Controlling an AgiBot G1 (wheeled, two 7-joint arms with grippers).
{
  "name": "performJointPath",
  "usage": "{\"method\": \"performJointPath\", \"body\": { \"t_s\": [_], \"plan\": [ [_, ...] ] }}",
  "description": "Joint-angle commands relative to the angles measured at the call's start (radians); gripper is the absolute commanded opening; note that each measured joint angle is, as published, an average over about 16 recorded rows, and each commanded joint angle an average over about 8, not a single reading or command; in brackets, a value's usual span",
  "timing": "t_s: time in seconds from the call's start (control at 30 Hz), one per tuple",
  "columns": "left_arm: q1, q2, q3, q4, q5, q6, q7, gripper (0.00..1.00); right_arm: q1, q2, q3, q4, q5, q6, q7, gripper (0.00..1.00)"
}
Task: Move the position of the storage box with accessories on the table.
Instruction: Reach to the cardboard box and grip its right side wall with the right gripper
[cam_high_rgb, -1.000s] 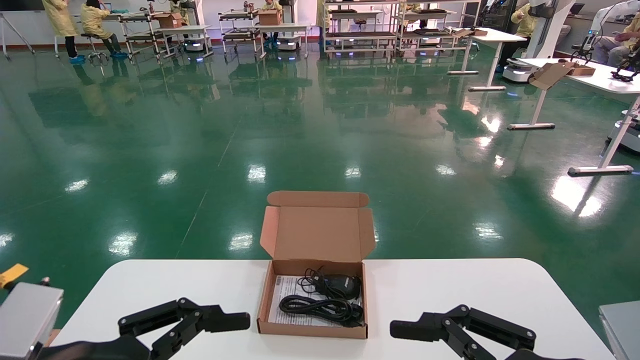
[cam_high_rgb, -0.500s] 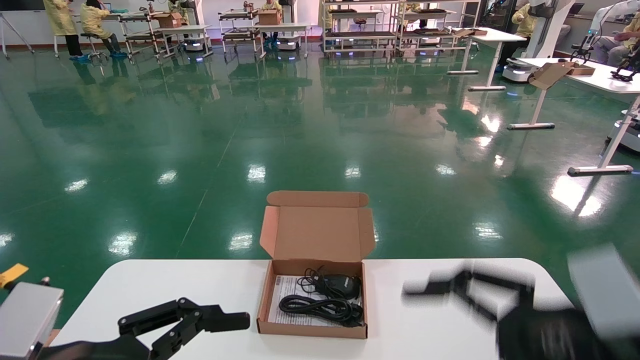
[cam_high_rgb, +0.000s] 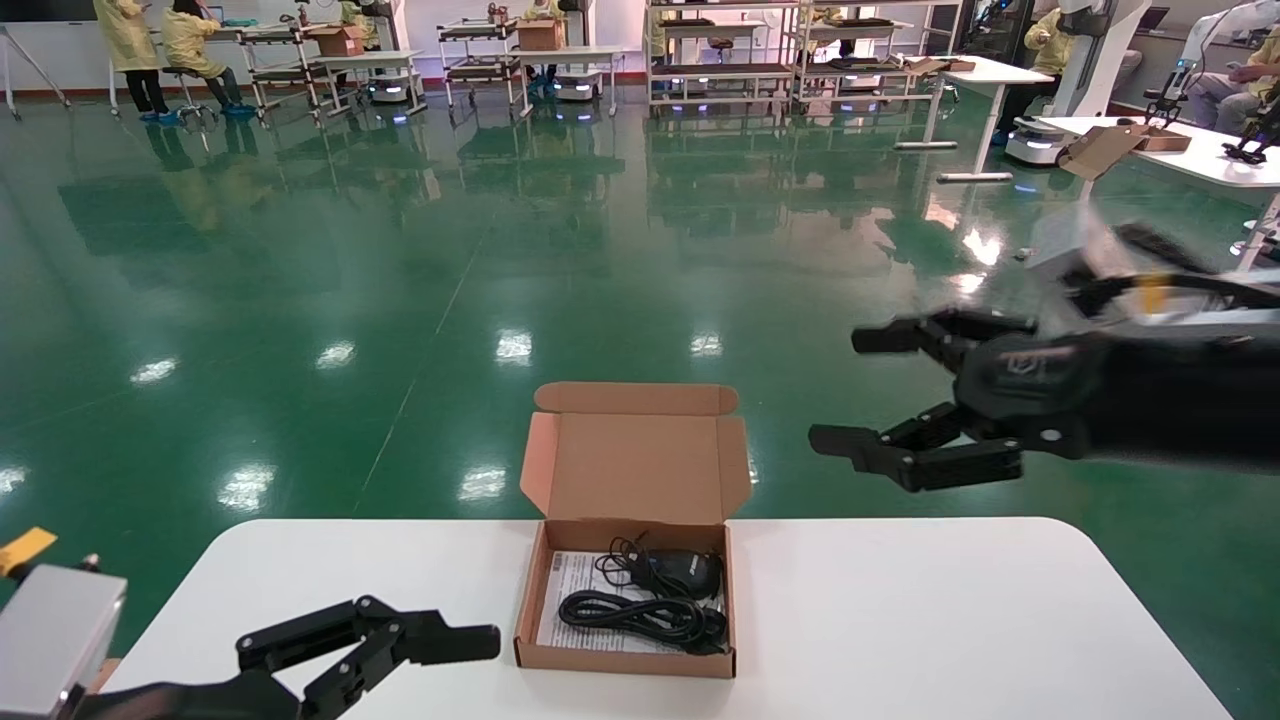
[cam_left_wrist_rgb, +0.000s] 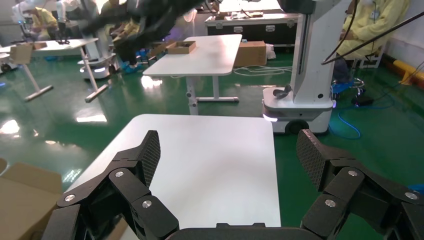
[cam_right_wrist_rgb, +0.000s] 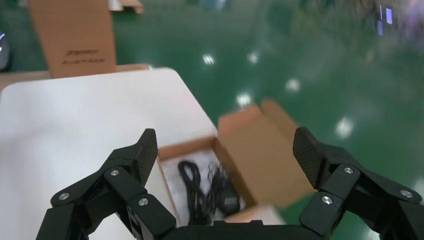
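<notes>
The storage box (cam_high_rgb: 620, 660) sits at the middle of the white table (cam_high_rgb: 900, 620), its flap lid standing open at the far side. Inside lie black coiled cables (cam_high_rgb: 645, 612) with a black adapter (cam_high_rgb: 685, 570) on a white printed sheet (cam_high_rgb: 565, 600). My right gripper (cam_high_rgb: 845, 390) is open, high in the air to the right of the box and beyond the table's far edge. Its wrist view looks down on the gripper (cam_right_wrist_rgb: 225, 150), the box (cam_right_wrist_rgb: 260, 145) and the cables (cam_right_wrist_rgb: 200, 190). My left gripper (cam_high_rgb: 470, 643) hovers open just left of the box, also in its wrist view (cam_left_wrist_rgb: 227, 150).
Beyond the table is green floor. Other white tables (cam_high_rgb: 1200, 160) stand far right, one with a cardboard box (cam_high_rgb: 1100, 150). A tall carton (cam_right_wrist_rgb: 75, 35) stands past the table's left end. A robot base (cam_left_wrist_rgb: 300, 100) stands off its right end.
My right arm has swung away and to the right. The left gripper and the box have not moved.
</notes>
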Motion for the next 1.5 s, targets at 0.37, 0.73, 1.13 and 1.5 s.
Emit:
{"method": "performJointPath", "body": {
  "t_s": [0.37, 0.73, 1.13, 1.5],
  "plan": [
    [0.0, 0.0, 0.0, 0.0, 0.0, 0.0, 0.0, 1.0, 0.111, -0.116, -0.067, -0.384, -0.099, 0.099, 0.194, 1.0],
    [0.0, 0.0, 0.0, 0.0, 0.0, 0.0, 0.0, 1.0, 0.153, -0.122, -0.159, -0.428, -0.231, 0.058, 0.256, 1.0],
    [0.0, 0.0, 0.0, 0.0, -0.001, 0.0, 0.0, 1.0, 0.169, -0.127, -0.173, -0.43, -0.252, 0.039, 0.248, 1.0],
    [0.0, 0.0, 0.0, 0.0, 0.0, 0.0, 0.0, 1.0, 0.162, -0.125, -0.168, -0.425, -0.245, 0.046, 0.251, 1.0]
  ]
}}
